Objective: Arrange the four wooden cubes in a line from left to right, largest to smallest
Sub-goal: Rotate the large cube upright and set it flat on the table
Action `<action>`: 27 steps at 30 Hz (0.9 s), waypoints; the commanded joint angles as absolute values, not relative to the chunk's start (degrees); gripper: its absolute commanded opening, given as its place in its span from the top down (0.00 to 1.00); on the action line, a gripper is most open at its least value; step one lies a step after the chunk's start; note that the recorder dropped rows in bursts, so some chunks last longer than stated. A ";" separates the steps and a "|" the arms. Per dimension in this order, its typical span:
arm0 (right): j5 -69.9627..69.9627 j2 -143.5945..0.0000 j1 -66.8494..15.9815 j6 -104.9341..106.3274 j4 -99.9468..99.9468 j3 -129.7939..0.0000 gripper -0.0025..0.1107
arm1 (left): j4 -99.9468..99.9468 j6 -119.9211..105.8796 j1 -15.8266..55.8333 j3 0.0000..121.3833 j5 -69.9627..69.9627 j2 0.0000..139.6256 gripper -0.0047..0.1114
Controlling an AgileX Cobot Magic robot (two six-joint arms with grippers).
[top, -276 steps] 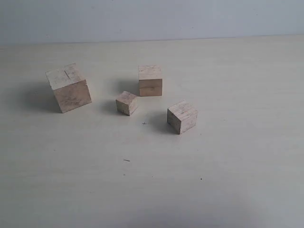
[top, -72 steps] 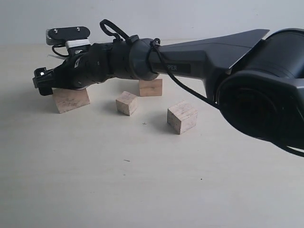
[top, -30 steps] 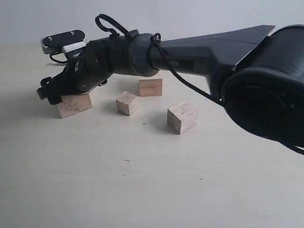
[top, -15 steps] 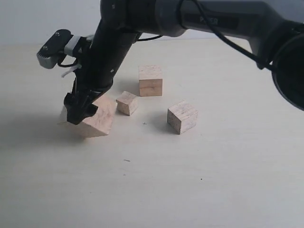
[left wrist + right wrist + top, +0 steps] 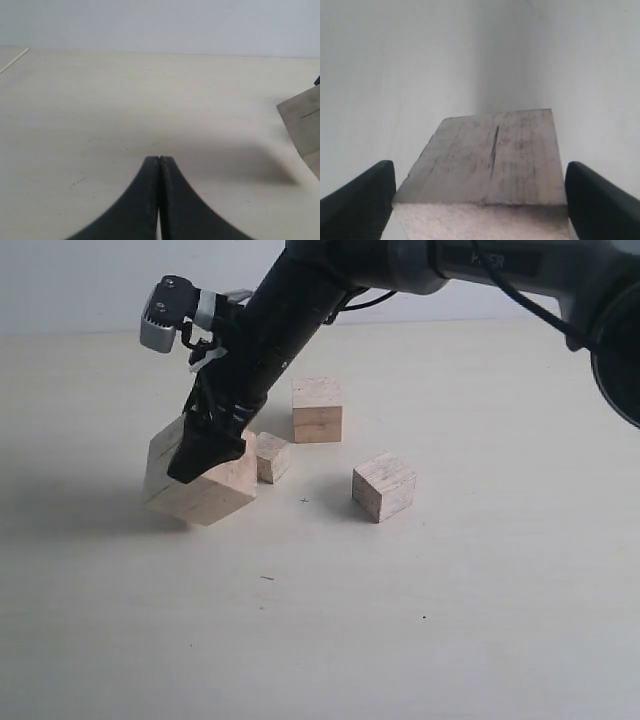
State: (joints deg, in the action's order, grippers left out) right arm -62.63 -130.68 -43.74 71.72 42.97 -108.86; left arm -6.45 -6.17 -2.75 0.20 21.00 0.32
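Note:
My right gripper (image 5: 207, 455) reaches across to the left and is shut on the largest wooden cube (image 5: 205, 490), which is tilted on a corner low over the table. In the right wrist view this cube (image 5: 492, 150) with its thin slit fills the gap between the fingers of the right gripper (image 5: 480, 200). The smallest cube (image 5: 272, 457) sits close beside the held one. The second-largest cube (image 5: 317, 409) stands behind it, and the third-largest cube (image 5: 384, 486) lies to the right. My left gripper (image 5: 159, 160) is shut on nothing; the largest cube's corner (image 5: 305, 120) shows at that view's edge.
The right arm (image 5: 400, 260) slants down from the upper right over the cubes at the back. The pale table (image 5: 330, 620) stretches toward the front, with a pale wall (image 5: 60, 280) behind it.
The right gripper took hold of the largest cube at the back left and has carried it forward and to the right, tilted, until it nearly touches the smallest cube. The other cubes stayed put.

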 commanded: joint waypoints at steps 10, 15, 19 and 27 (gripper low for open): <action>-65.33 -136.25 -42.82 87.61 56.11 -109.01 0.98 | -6.40 -5.69 -2.67 0.00 20.31 0.00 0.96; -62.74 -137.29 -41.16 87.61 56.01 -109.01 0.98 | -6.40 -5.69 -2.67 0.00 20.31 0.00 0.96; -62.45 -137.96 -39.24 89.78 56.11 -109.01 0.98 | -6.40 -5.69 -2.67 0.00 20.31 0.00 0.96; -62.45 -139.38 -36.87 97.92 56.33 -109.01 0.98 | -6.40 -5.69 -2.67 0.00 20.31 0.00 0.96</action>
State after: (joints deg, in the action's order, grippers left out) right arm -63.15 -139.05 -37.55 94.47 56.60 -108.86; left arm -6.45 -6.17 -2.75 0.20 21.00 0.32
